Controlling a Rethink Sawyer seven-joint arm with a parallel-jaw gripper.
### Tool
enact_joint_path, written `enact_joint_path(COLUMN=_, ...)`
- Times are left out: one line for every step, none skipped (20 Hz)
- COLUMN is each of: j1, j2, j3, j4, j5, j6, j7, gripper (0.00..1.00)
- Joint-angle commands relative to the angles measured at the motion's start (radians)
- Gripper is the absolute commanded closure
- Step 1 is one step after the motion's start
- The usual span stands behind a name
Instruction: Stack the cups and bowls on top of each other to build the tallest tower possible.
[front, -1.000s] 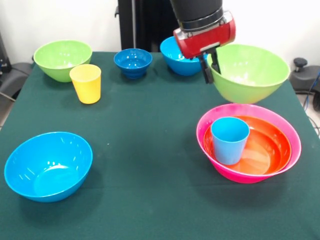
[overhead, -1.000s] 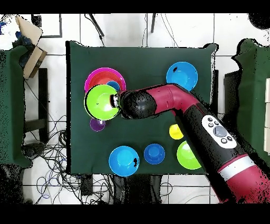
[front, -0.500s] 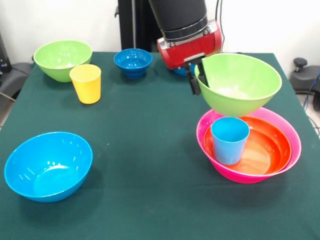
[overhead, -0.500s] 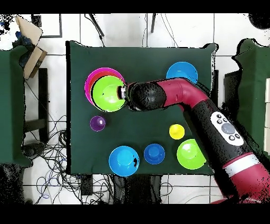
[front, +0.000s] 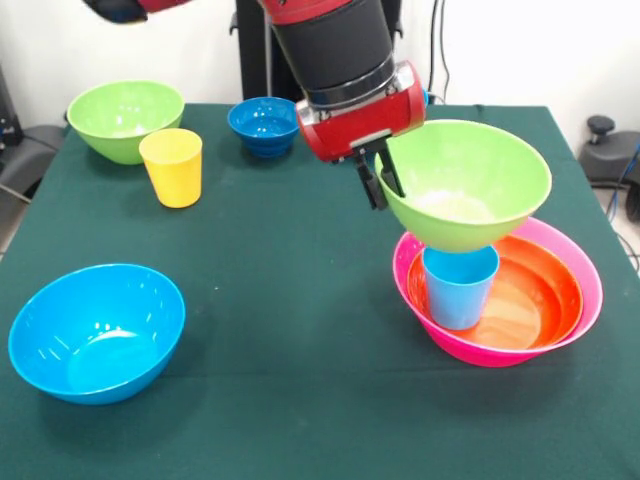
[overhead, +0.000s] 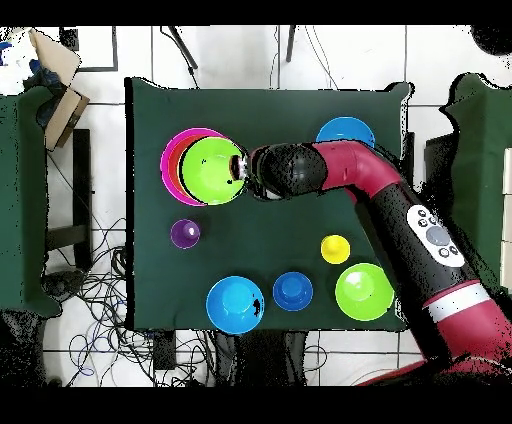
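Observation:
My gripper (front: 378, 183) (overhead: 241, 172) is shut on the left rim of a lime green bowl (front: 465, 185) (overhead: 213, 170). The bowl hangs upright directly over the light blue cup (front: 460, 288), its bottom at the cup's rim; I cannot tell if they touch. The cup stands in the orange bowl (front: 535, 300), which is nested in the large pink bowl (front: 592, 290) (overhead: 167, 158). In the overhead view the held bowl hides the cup. A yellow cup (front: 172, 166) (overhead: 335, 249) and a purple cup (overhead: 185, 234) stand apart on the table.
A second lime green bowl (front: 125, 118) (overhead: 362, 291) and a small dark-blue footed bowl (front: 262, 125) (overhead: 292, 290) sit by the robot's side. One bright blue bowl (front: 97, 330) (overhead: 345, 135) is in a corner, another (overhead: 235, 303) by the footed bowl.
The gripper has carried the lime green bowl from behind the pink bowl to over the light blue cup. The other things have not moved.

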Motion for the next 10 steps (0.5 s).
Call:
enact_joint_path(j1=0.001, j2=0.095, j3=0.009, j4=-0.096, j5=-0.084, j6=0.056, j7=-0.353, gripper=1.00)
enact_joint_path(j1=-0.001, j2=0.102, j3=0.008, j4=-0.098, j5=-0.086, j6=0.052, j7=-0.355, gripper=1.00)
enact_joint_path(j1=-0.003, j2=0.108, j3=0.009, j4=-0.100, j5=-0.087, j6=0.049, j7=-0.359, gripper=1.00)
enact_joint_path(j1=-0.006, j2=0.114, j3=0.009, j4=-0.102, j5=-0.088, j6=0.046, j7=-0.363, gripper=1.00)
enact_joint_path(j1=-0.008, j2=0.116, j3=0.010, j4=-0.101, j5=-0.088, j6=0.048, j7=-0.366, gripper=1.00)
enact_joint_path(j1=-0.007, j2=0.118, j3=0.011, j4=-0.105, j5=-0.088, j6=0.054, j7=-0.369, gripper=1.00)
enact_joint_path(j1=-0.007, j2=0.122, j3=0.012, j4=-0.109, j5=-0.088, j6=0.058, j7=-0.373, gripper=1.00)
enact_joint_path(j1=-0.007, j2=0.126, j3=0.014, j4=-0.112, j5=-0.088, j6=0.062, j7=-0.376, gripper=1.00)
enact_joint_path(j1=-0.007, j2=0.132, j3=0.014, j4=-0.117, j5=-0.089, j6=0.063, j7=-0.378, gripper=1.00)
enact_joint_path(j1=-0.006, j2=0.138, j3=0.013, j4=-0.121, j5=-0.091, j6=0.063, j7=-0.380, gripper=1.00)
